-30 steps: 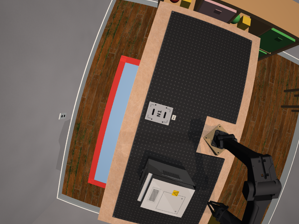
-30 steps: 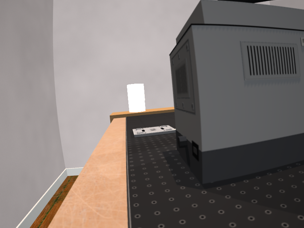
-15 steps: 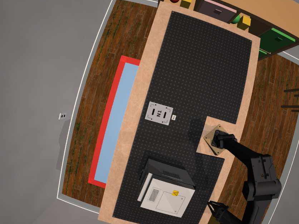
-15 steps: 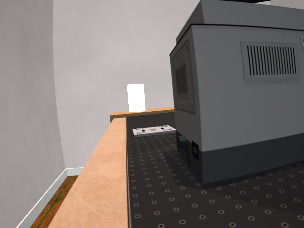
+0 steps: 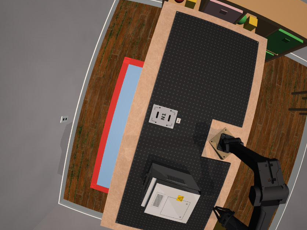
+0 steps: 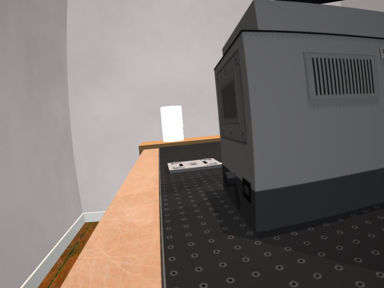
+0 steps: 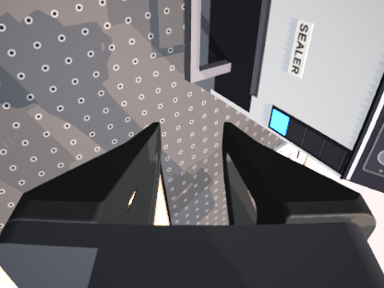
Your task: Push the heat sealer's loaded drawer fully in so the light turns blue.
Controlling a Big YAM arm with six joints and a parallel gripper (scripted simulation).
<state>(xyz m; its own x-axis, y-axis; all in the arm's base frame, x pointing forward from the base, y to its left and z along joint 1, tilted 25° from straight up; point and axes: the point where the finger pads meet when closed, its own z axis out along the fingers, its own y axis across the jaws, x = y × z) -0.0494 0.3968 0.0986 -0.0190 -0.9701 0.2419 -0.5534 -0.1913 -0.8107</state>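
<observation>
The heat sealer [image 5: 170, 191] is a grey and white box standing upright on the black perforated mat near the table's front end. It also fills the right of the exterior view [image 6: 301, 118]. In the wrist view I see its front face labelled SEALER [image 7: 323, 49]. The dark drawer front with its grey U-shaped handle [image 7: 208, 30] sits close against that face. The light [image 7: 279, 121] is blue. The sheet, plate and frame are hidden inside. My gripper [image 7: 191, 134] [image 5: 222, 214] is partly open and empty. It hovers over the mat a short way back from the handle, and it shows at the table's front right edge.
A white plate marked N1 [image 5: 163, 116] lies on the mat beyond the sealer and also shows in the exterior view [image 6: 194, 165]. My arm's base [image 5: 222, 142] sits in a notch at the right. A shelf with bins and blocks [image 5: 223, 9] stands at the far end.
</observation>
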